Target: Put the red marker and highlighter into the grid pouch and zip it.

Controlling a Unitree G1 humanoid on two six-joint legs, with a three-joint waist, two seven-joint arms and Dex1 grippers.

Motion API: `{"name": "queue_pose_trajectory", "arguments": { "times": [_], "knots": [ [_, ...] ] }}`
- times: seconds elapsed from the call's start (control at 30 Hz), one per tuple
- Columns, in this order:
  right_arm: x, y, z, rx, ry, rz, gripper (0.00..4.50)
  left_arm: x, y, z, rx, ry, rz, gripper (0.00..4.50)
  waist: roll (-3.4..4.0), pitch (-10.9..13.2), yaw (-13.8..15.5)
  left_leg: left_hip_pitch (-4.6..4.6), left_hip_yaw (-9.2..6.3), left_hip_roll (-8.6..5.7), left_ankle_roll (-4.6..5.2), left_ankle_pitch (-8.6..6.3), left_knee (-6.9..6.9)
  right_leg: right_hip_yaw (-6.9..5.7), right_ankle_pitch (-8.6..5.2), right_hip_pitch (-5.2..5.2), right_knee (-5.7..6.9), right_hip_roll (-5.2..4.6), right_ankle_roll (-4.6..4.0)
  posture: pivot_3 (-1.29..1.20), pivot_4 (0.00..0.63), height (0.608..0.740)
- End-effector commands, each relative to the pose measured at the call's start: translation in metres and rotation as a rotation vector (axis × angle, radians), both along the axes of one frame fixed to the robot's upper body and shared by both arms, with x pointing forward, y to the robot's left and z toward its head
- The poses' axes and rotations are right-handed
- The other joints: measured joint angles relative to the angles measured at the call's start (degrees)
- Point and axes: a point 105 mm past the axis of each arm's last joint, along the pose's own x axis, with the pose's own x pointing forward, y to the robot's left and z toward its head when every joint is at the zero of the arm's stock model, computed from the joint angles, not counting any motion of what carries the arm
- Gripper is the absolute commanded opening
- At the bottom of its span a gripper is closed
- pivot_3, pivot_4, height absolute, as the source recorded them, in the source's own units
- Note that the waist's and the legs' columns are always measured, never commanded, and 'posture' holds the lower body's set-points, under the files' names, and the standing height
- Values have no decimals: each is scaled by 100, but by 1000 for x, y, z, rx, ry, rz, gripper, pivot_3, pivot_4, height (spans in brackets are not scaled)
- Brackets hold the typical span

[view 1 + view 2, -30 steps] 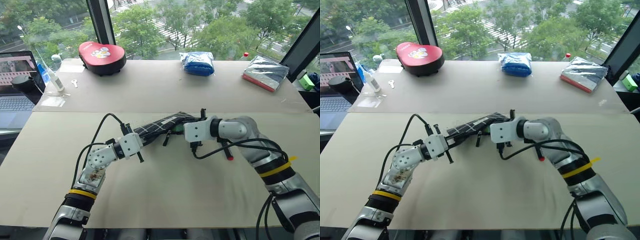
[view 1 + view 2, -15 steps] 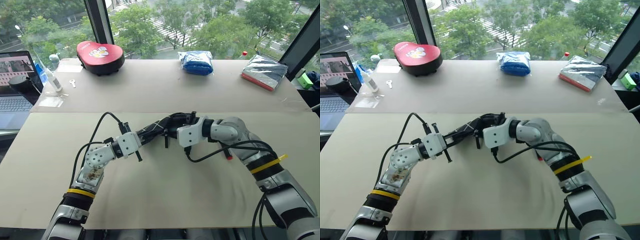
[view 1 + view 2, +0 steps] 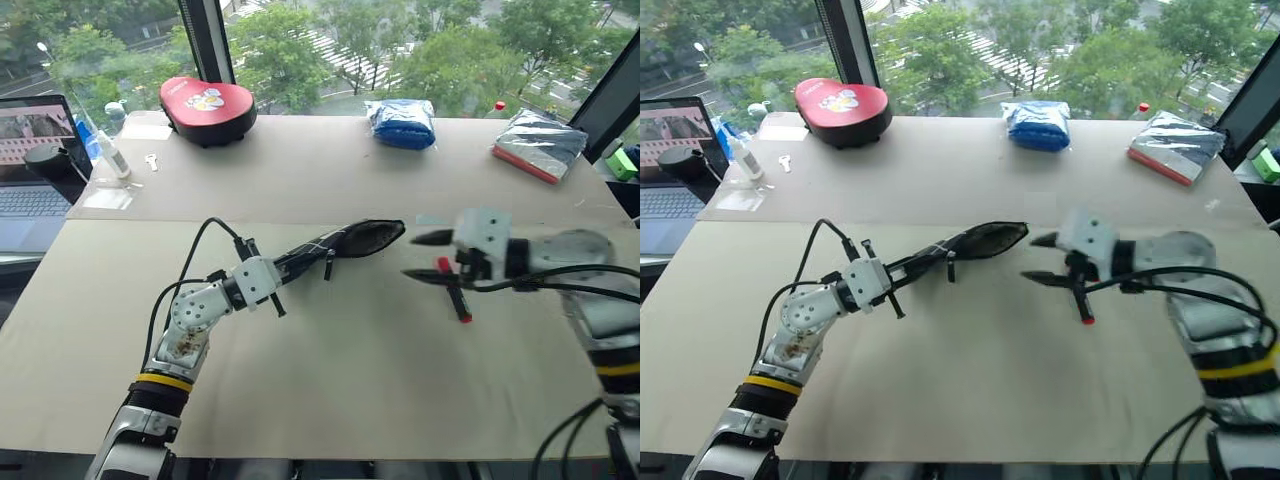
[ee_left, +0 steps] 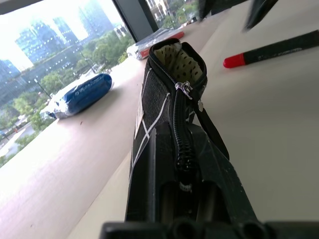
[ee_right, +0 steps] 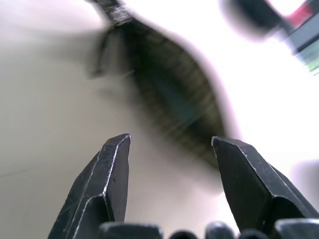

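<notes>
On the beige table (image 3: 330,400) by the window, my left gripper (image 3: 262,283) stays pinched on the pouch (image 3: 345,241), held open. My right gripper (image 3: 425,255) has just pulled back, fingers spread and empty; the marker (image 3: 455,292) lies below it, next to load.

A red case (image 3: 207,110), blue bag (image 3: 401,122), silver packet (image 3: 540,144) and laptop (image 3: 35,160) line the table (image 3: 330,400).

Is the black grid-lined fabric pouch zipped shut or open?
Open: the black grid-lined fabric pouch gapes at its far end, dotted lining showing.
</notes>
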Motion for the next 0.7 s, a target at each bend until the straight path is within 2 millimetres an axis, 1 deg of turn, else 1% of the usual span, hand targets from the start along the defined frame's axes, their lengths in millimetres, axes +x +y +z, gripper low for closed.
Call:
{"name": "queue_pose_trajectory", "arguments": {
  "times": [0.03, 0.07, 0.13, 0.17, 0.3, 0.37, 0.47, 0.6, 0.7],
  "knots": [
    [-10, -7, 26, 104, 5, -92, 2905, -2, -2, 12, -30, -45, -7, 0, -1, 0, -22, 7, 0, -1, 20, -14, 0, 4, 3, 0, 0, 0, -2, 0, 150, 740],
    [-4, -16, 22, 90, -9, -184, 2905, -2, -2, 12, -31, -44, -6, 0, -1, 0, -14, 14, -1, -2, 35, -25, 0, 5, 3, 1, -2, 0, -2, 0, 150, 740],
    [7, -32, 12, 60, -10, -356, 2905, -3, -2, 11, -33, -41, -5, 0, -1, 0, 14, 19, -5, -4, 33, -25, 1, 4, 2, 0, -2, 0, -1, 0, 150, 740],
    [10, -36, 10, 52, -10, -399, 2905, -3, -2, 11, -34, -41, -4, 0, -1, 0, 19, 18, -4, -5, 30, -23, 1, 5, 2, -1, -1, 0, -2, 0, 150, 740],
    [17, -45, -16, -10, 36, -580, 2905, -4, -5, 8, -35, -32, -14, 0, -1, 0, 24, 14, -4, -9, 16, -15, 4, 7, 4, -7, 5, -2, -4, 0, 150, 740],
    [19, -50, -24, -24, 74, -652, 2905, -3, -6, 9, -37, -32, -16, 0, -1, 0, 23, 14, -4, -11, 4, -8, 5, 8, 4, -6, 5, -2, -4, 0, 150, 740],
    [16, -54, -37, -72, 118, -721, 2905, -2, -7, 9, -38, -31, -17, 0, -1, 0, 21, 12, -4, -12, -6, -2, 5, 9, 4, -6, 4, -2, -4, 0, 150, 740],
    [9, -50, -51, -82, 187, -748, 2905, -3, -8, 8, -43, -29, -19, 0, -1, 0, 21, 12, -4, -12, 0, -4, 5, 9, 4, -6, 2, -1, -3, 0, 150, 740],
    [7, -50, -61, -98, 213, -769, 2905, -3, -9, 8, -46, -28, -20, 0, -1, 0, 19, 12, -4, -12, 22, -17, 6, 9, 4, -5, 3, -1, -3, 0, 150, 740]
  ]
}}
